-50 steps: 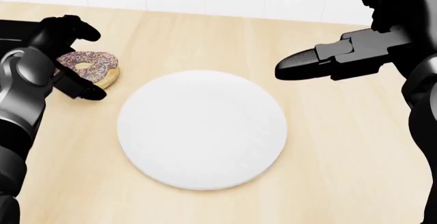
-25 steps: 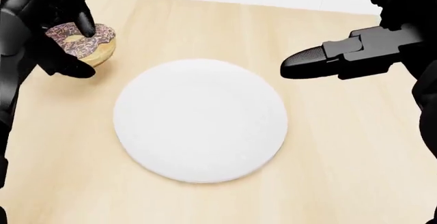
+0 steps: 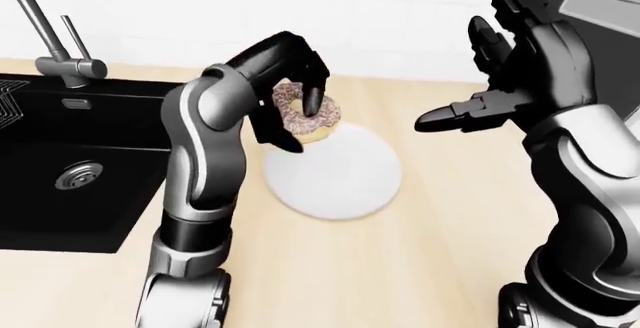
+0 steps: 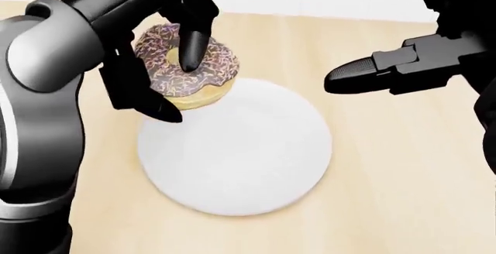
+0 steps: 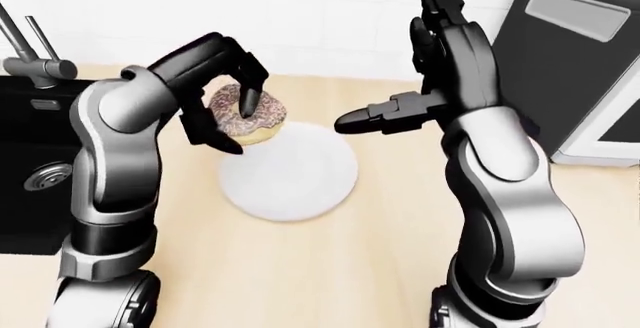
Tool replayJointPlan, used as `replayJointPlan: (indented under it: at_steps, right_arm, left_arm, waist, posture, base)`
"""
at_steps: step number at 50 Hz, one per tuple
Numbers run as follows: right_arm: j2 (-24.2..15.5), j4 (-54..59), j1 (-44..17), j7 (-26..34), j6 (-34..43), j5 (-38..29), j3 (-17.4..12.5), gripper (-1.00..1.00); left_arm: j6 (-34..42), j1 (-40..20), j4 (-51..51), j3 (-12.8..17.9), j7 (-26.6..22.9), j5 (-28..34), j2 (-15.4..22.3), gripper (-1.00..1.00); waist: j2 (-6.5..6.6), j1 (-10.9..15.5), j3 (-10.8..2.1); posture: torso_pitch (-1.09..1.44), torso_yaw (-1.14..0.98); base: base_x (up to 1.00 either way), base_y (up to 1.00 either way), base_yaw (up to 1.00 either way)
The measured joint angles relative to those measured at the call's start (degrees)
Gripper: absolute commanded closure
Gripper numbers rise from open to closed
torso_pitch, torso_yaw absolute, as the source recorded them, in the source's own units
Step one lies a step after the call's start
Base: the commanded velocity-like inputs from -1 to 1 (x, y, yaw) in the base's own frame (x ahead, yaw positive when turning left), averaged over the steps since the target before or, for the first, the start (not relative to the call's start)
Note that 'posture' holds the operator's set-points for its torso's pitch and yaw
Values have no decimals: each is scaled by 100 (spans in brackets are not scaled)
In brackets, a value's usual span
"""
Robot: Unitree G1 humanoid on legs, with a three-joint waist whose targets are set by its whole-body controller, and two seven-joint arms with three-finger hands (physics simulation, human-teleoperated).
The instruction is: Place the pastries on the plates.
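Note:
A chocolate-frosted sprinkled donut [image 4: 188, 71] hangs in the air over the upper left rim of the white plate [image 4: 240, 155]. My left hand [image 4: 167, 51] is shut on the donut, one finger over its top and the thumb below it. The same donut [image 3: 305, 110] and plate [image 3: 335, 178] show in the left-eye view. My right hand [image 4: 388, 71] hovers open to the right of the plate, fingers spread and holding nothing; the right-eye view shows the right hand [image 5: 420, 80] raised upright.
A black sink [image 3: 70, 170] with a metal faucet [image 3: 55, 39] lies at the left of the wooden counter [image 4: 403, 196]. A dark appliance [image 5: 570, 58] stands at the right. A white tiled wall [image 3: 300, 13] runs along the top.
My left hand has lifted the donut off the counter and carried it right, over the plate's edge. The right hand stays nearly still. The camera has shifted slightly.

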Motion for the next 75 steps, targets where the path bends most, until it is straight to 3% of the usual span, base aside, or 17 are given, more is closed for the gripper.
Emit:
replayJointPlan:
  at_steps: [7,16,20,25,43,47,52,59,68,75]
  right_arm:
    - [-133,44,-7,-16,-35,9,9,-100]
    - [-209,13,66,-4,-46,107,-107,-100]
    - [-249,25,134,-24,-109,139,-140,-100]
    - [-275,61,164,-38,-183,173,-137,-100]
    - [-262,21,213,-122,-163,300,-228,-100]
    - [-256,33,222,-137,-182,325,-220,-100]
    - [-259,27,221,-150,-188,358,-240,-100]
    - [-266,-6,181,-176,-121,424,-326,-100]
    - [-275,-44,3,-264,71,529,-304,-100]
    - [-193,-292,-173,-319,446,681,-450,-100]
  left_arm:
    - [-218,125,91,-279,-442,23,-323,78]
    - [-463,230,414,-492,-506,201,-569,71]
    - [-569,297,314,-536,-573,295,-648,40]
    - [-646,357,285,-577,-665,395,-729,15]
    - [-860,574,7,-805,-837,562,-899,-29]
    - [-908,601,47,-777,-836,570,-906,-50]
    - [-980,643,73,-755,-811,582,-915,-56]
    - [-913,608,-181,-616,-1022,551,-893,-58]
    - [-550,447,-807,-331,-1529,492,-818,-63]
    - [-486,492,-882,-110,-1482,267,-682,-64]
  waist:
    - [124,40,-99]
    - [191,46,-213]
    - [226,56,-296]
    - [268,56,-369]
    - [349,16,-559]
    - [359,5,-584]
    - [373,-5,-615]
    - [375,-16,-559]
    - [358,-21,-325]
    - [399,-58,-233]
  posture:
    - [0,0]
    - [0,0]
    - [0,0]
    - [0,0]
    - [0,0]
    - [0,0]
    - [0,0]
    - [0,0]
    - [0,0]
    - [0,0]
  base:
    - [0,0,0]
    - [0,0,0]
    - [0,0,0]
    - [0,0,0]
    - [0,0,0]
    - [0,0,0]
    - [0,0,0]
    - [0,0,0]
    - [0,0,0]
    - [0,0,0]
